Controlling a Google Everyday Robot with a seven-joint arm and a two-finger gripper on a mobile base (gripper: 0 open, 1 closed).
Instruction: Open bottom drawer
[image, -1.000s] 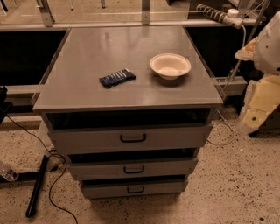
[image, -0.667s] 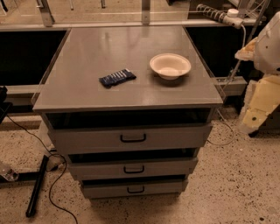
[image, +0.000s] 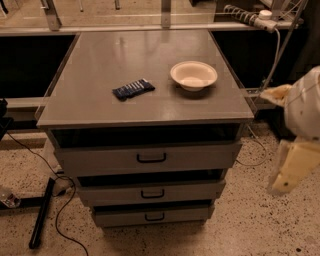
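Right now, your gripper (image: 292, 172) hangs at the right edge of the view, beside the cabinet's right side and well apart from all the drawers; it is spread wide open. The bottom drawer (image: 120, 217) sits lowest in the grey stack, just above the speckled floor, with the narrowest front of the three and a small black handle (image: 154, 217) at its centre. A dark strip shows above its front, under the middle drawer (image: 110, 194). The top drawer (image: 100, 160) is the widest, and a dark gap runs between it and the grey surface (image: 100, 105). On that surface you have a pale bowl (image: 193, 75) towards the right and a dark blue packet (image: 133, 89) lying flat to its left, the two apart. A black cable (image: 64, 220) trails over the floor at the lower left.
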